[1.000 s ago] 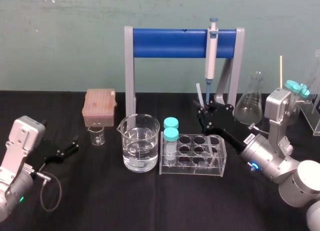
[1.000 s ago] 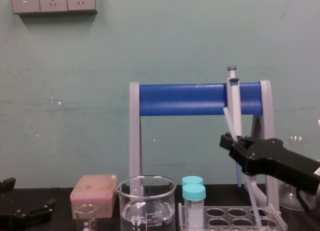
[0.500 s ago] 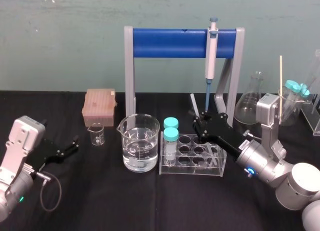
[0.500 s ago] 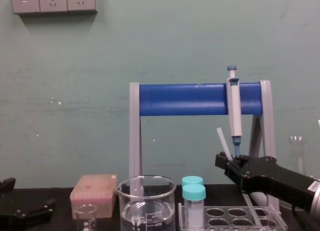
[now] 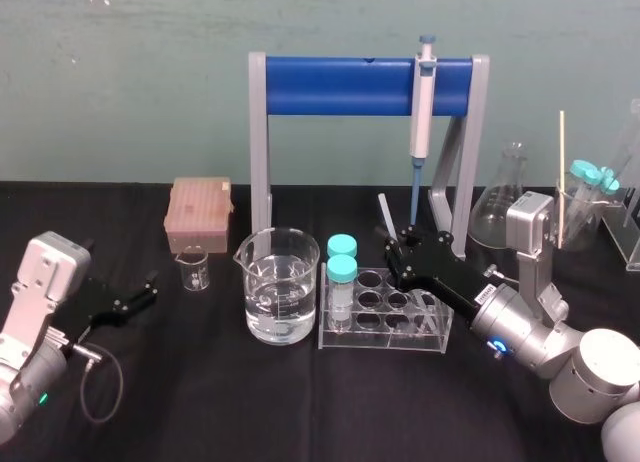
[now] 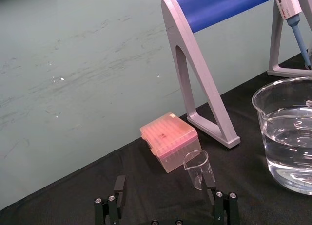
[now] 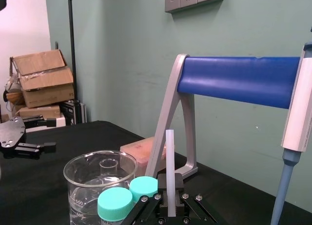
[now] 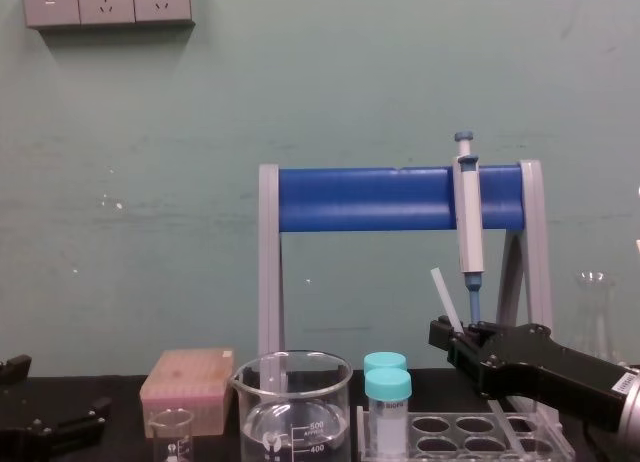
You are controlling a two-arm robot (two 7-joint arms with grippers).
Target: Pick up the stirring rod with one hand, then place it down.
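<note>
My right gripper point(image 5: 400, 250) is shut on the stirring rod point(image 5: 385, 214), a thin whitish rod held tilted over the clear test tube rack point(image 5: 400, 312). In the chest view the stirring rod point(image 8: 443, 294) sticks up out of the right gripper point(image 8: 452, 334), and its lower part slants down toward the rack's wells. The right wrist view has the stirring rod point(image 7: 169, 176) standing between the closed fingers of the right gripper point(image 7: 170, 208). My left gripper point(image 5: 145, 292) rests open and empty on the black table at the far left, and its fingers point(image 6: 118, 188) stand wide apart.
A water-filled beaker point(image 5: 280, 287) stands left of the rack, which holds two teal-capped tubes point(image 5: 342, 267). Behind them a pipette point(image 5: 422, 107) hangs on the blue-barred stand point(image 5: 340, 87). A pink tip box point(image 5: 200, 212) and small beaker point(image 5: 194, 270) are on the left, a conical flask point(image 5: 500, 207) on the right.
My right gripper has come down and slightly toward me with the stirring rod, from beside the pipette tip to just over the rack. The left arm has not moved.
</note>
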